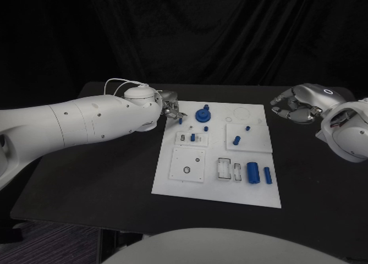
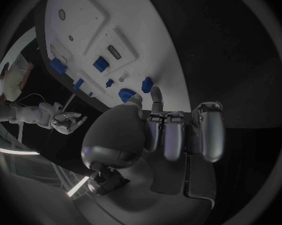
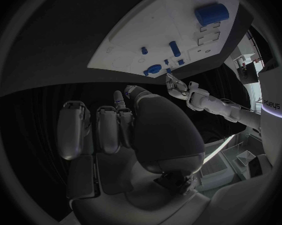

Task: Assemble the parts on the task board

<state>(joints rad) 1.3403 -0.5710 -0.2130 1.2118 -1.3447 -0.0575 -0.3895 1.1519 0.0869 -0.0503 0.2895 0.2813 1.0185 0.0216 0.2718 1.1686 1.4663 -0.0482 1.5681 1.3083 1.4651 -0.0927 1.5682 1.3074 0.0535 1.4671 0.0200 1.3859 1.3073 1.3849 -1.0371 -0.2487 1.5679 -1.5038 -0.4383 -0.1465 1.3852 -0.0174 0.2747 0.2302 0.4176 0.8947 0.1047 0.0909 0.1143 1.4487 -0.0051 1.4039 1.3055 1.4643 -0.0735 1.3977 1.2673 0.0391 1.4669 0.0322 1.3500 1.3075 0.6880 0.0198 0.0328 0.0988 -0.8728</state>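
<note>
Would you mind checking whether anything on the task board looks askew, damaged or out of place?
Nothing stands out. The task board lies flat on the black table, and the blue parts rest within its edges. The left hand is at the board's far left corner; the right hand is off to the side, touching nothing.

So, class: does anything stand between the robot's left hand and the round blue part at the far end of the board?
Nothing visible does. The left hand is beside the round blue part, with bare white board between them.
</note>
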